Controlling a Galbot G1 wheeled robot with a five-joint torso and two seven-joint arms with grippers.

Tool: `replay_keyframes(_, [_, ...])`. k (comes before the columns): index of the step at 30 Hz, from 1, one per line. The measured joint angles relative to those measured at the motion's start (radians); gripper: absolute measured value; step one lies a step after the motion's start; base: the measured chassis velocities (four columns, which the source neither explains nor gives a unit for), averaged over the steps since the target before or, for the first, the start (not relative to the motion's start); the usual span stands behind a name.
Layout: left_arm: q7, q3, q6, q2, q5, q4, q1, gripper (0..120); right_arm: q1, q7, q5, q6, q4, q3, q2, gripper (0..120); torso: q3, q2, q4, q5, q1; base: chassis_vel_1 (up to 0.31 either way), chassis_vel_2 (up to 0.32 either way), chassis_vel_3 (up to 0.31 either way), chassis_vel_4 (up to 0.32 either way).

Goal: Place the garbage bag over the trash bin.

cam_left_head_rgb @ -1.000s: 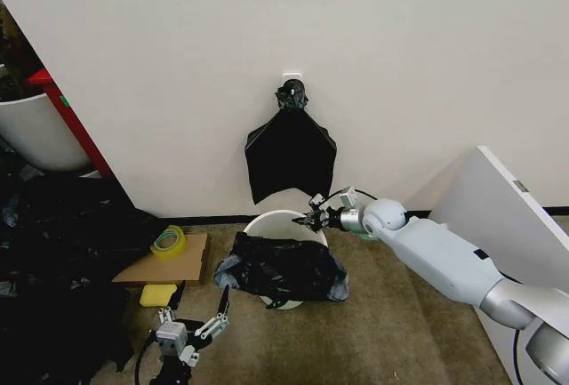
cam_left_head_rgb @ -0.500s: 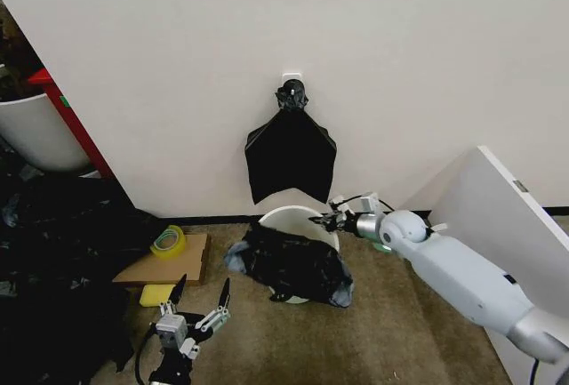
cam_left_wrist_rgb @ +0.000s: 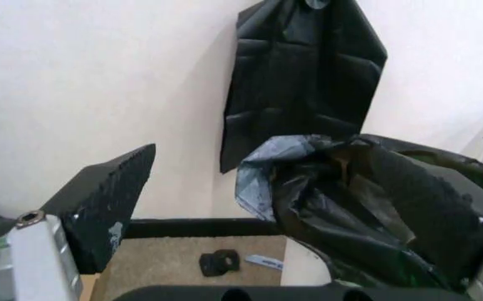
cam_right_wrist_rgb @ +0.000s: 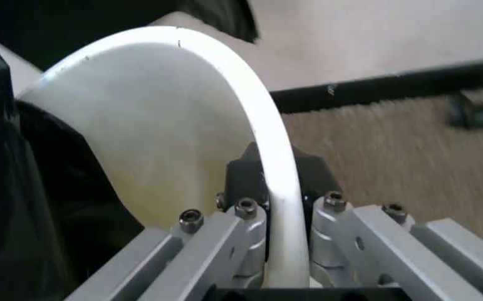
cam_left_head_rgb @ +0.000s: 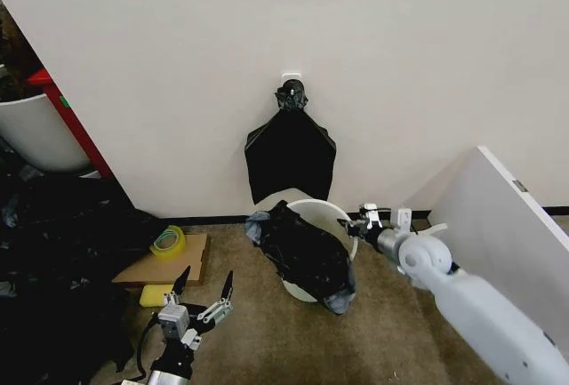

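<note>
tilted further, trash bin (cam_left_head_rgb: 336, 214) rim held by right gripper (cam_left_head_rgb: 354, 223) fingers; left gripper (cam_left_head_rgb: 203, 285) wide.

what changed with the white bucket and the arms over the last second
The right gripper, clamped on the rim of the round white plastic bucket, has pulled it rightward and tipped it over, the crinkled black plastic bag draped on it swinging along. The left gripper shifted slightly, still open and low. The black bundle hanging on the wall stayed put.

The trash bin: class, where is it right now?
In the head view the trash bin is centre, tipped on the carpet below the hanging black bundle, its rim pinched by the right gripper, the garbage bag draped over its left side.
</note>
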Motion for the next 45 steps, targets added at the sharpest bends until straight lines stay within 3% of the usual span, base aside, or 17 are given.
replay_keyframes(6, [-0.005,0.015,0.022,0.020,-0.011,-0.015,-0.014,100,-0.153,0.178,0.023,-0.004,0.135,0.123,0.078,2,0.000,0.000,-0.0002,-0.0001,0.000,0.000,0.000,0.000,0.000])
replay_keyframes(7, [-0.009,0.021,0.028,0.026,-0.021,-0.015,-0.020,100,-0.204,0.269,0.013,0.011,0.199,0.148,0.118,2,0.000,0.000,0.0002,-0.0005,0.000,0.000,0.000,0.000,0.000])
replay_keyframes(16, [-0.039,0.016,0.058,0.059,-0.065,-0.024,-0.029,100,-0.355,0.409,-0.189,0.129,0.304,0.136,0.246,2,0.000,0.000,-0.0001,-0.0004,0.000,0.000,0.000,0.000,0.000])
replay_keyframes(18, [-0.084,0.012,0.102,0.062,-0.075,-0.035,-0.030,100,-0.362,0.447,-0.220,0.155,0.301,0.121,0.284,2,0.000,0.000,0.0000,-0.0003,0.000,0.000,0.000,0.000,0.000])
replay_keyframes(28, [-0.109,-0.019,0.128,0.066,-0.083,-0.044,-0.026,99,-0.364,0.480,-0.266,0.179,0.250,0.066,0.366,2,0.000,0.000,0.0002,-0.0003,0.000,0.000,0.000,0.000,0.000])
replay_keyframes(40, [-0.106,-0.013,0.122,0.050,-0.071,-0.043,-0.026,99,-0.377,0.441,-0.303,0.199,0.200,0.054,0.407,2,0.000,0.000,0.0000,-0.0003,0.000,0.000,0.000,0.000,0.000])
replay_keyframes(45, [-0.108,-0.003,0.124,0.044,-0.067,-0.044,-0.030,99,-0.397,0.431,-0.316,0.199,0.230,0.065,0.400,19,0.000,0.000,0.0003,-0.0001,0.000,0.000,0.000,0.000,0.000])
